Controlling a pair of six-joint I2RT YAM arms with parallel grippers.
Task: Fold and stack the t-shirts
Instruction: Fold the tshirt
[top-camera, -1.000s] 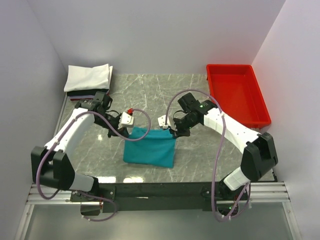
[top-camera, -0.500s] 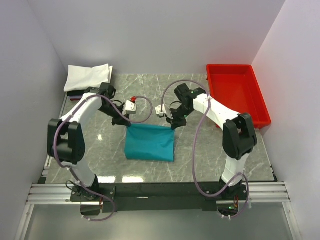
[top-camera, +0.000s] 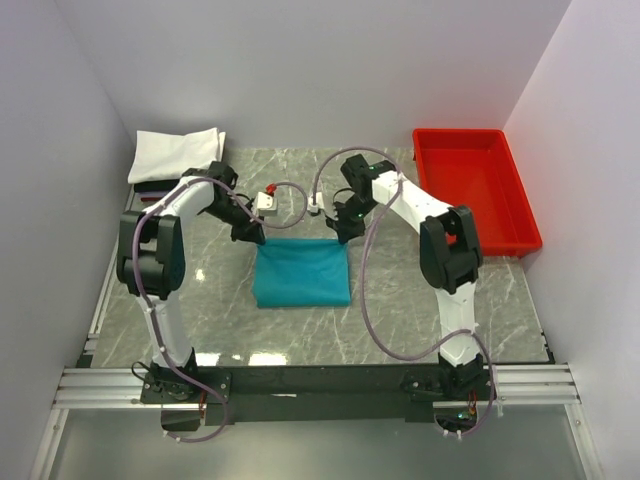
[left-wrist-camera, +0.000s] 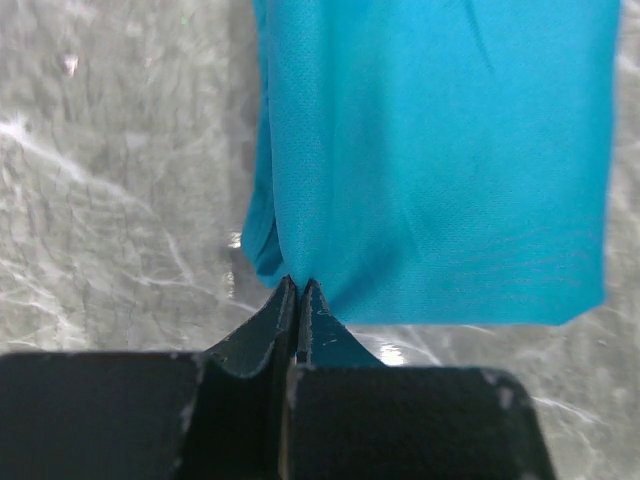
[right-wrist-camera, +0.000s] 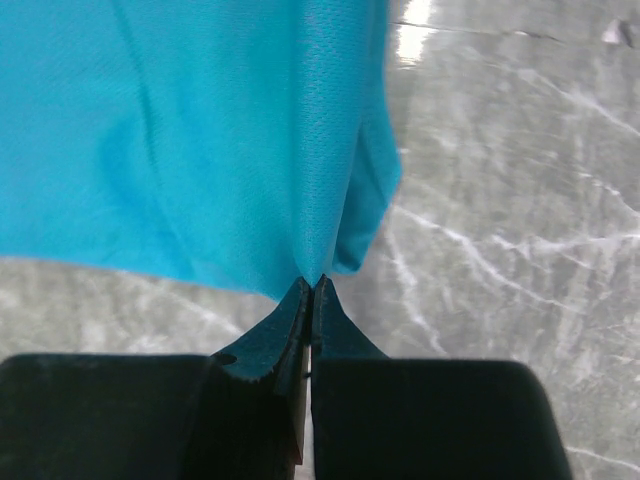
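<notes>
The teal-blue t-shirt (top-camera: 302, 272) lies folded in a rectangle at the middle of the table. My left gripper (top-camera: 254, 236) is shut on its far left corner, and my right gripper (top-camera: 342, 234) is shut on its far right corner. The left wrist view shows the teal cloth (left-wrist-camera: 440, 160) pinched between the shut fingertips (left-wrist-camera: 299, 285). The right wrist view shows the cloth (right-wrist-camera: 190, 130) pinched in the same way at my right gripper (right-wrist-camera: 312, 281). A folded white t-shirt (top-camera: 178, 153) lies on dark folded shirts (top-camera: 160, 184) at the far left corner.
A red plastic tray (top-camera: 472, 188) stands at the far right of the marble table (top-camera: 400, 300). Grey walls close in on the left, back and right. The arms' cables loop over the table's far middle (top-camera: 295, 200).
Both grippers have moved toward the far side, dragging the teal t-shirt's far edge with them. The shirt now lies flatter and farther from the arm bases.
</notes>
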